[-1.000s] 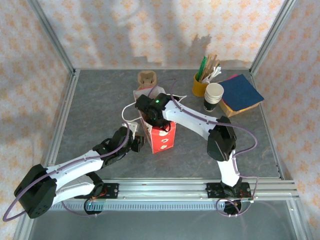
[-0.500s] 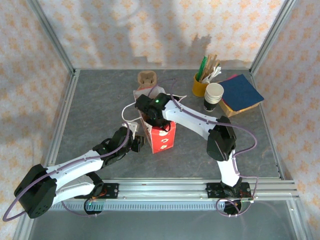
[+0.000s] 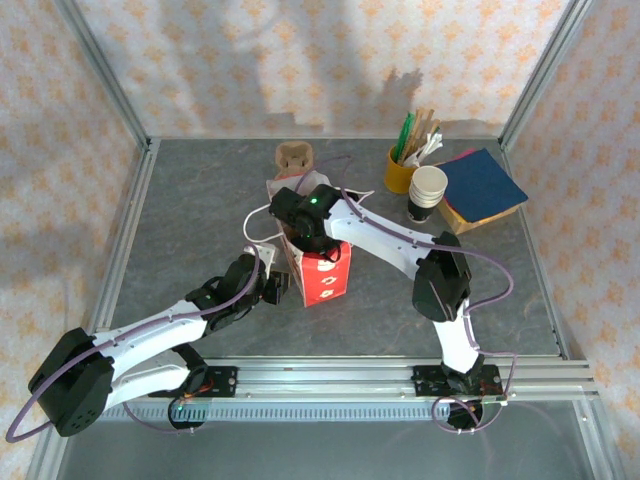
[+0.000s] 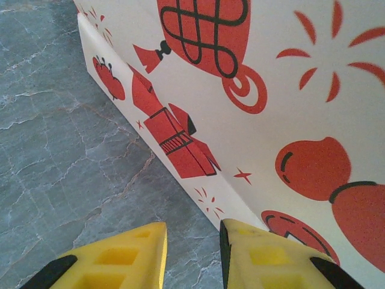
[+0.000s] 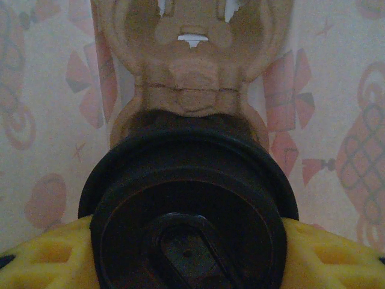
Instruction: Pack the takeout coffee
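A white paper bag [image 3: 322, 275] with red prints stands upright mid-table. My right gripper [image 3: 305, 225] reaches down into its open top. In the right wrist view the takeout coffee [image 5: 189, 205], seen by its round black lid, sits between the yellow fingers [image 5: 337, 259], and my right gripper [image 5: 189, 253] is shut on it. A brown pulp cup carrier [image 5: 192, 78] lies just beyond the cup, between the bag's inner walls. My left gripper [image 3: 278, 288] rests low at the bag's near left corner. Its jaws [image 4: 192, 253] stand a little apart over bare table, with the right finger [image 4: 271, 259] against the bag's bottom edge [image 4: 180, 150].
A brown cup carrier [image 3: 293, 156] lies behind the bag. At the back right stand a yellow cup of sticks and straws [image 3: 400, 172], a stack of white cups [image 3: 427, 192] and a blue pad on a box [image 3: 482, 183]. Metal rails frame the grey table [image 3: 190, 210].
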